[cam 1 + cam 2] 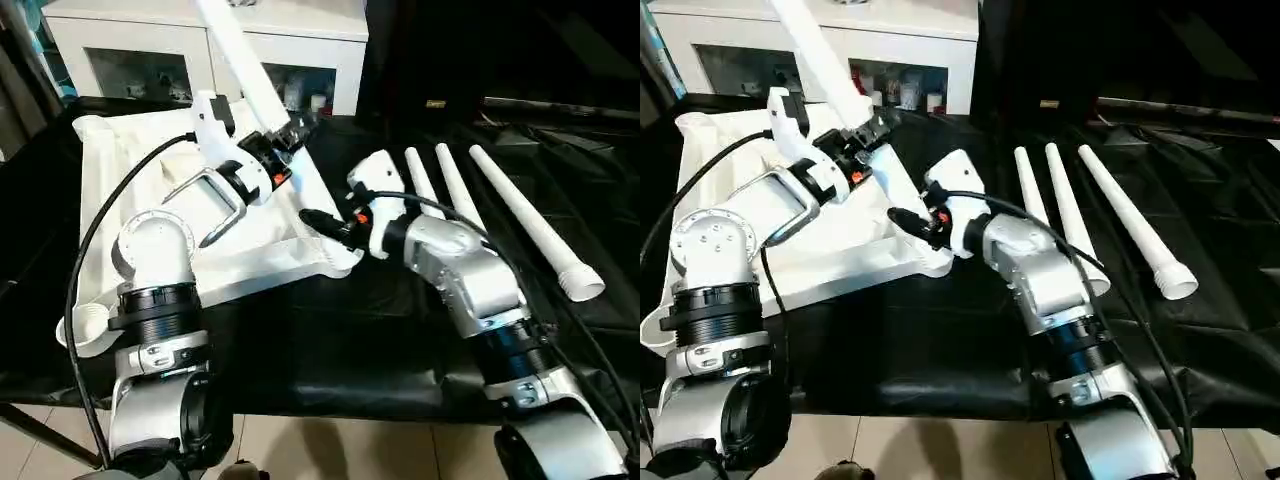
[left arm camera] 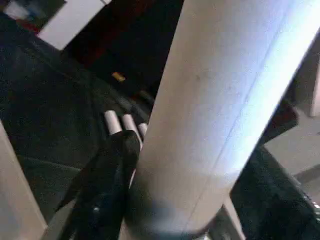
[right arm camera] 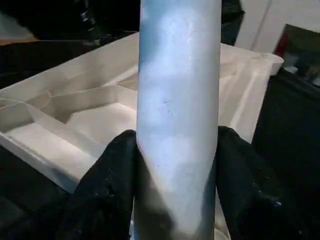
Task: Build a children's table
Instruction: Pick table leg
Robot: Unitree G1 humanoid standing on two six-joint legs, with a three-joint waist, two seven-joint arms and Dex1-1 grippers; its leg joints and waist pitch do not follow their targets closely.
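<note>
The upturned table top lies on the black counter. A leg is held slanting up over it, the right claw clamped low on it; the left claw is seen higher, grip uncertain. Three spare legs lie beside the top. The tubes are judged light, stiff and slick, best gripped near the base. Open room lies nearer the robot.

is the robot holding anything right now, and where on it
Yes: one white table leg, raised at a slant over the upturned tabletop. The right gripper clamps its lower end; the left gripper is around it higher up.
</note>
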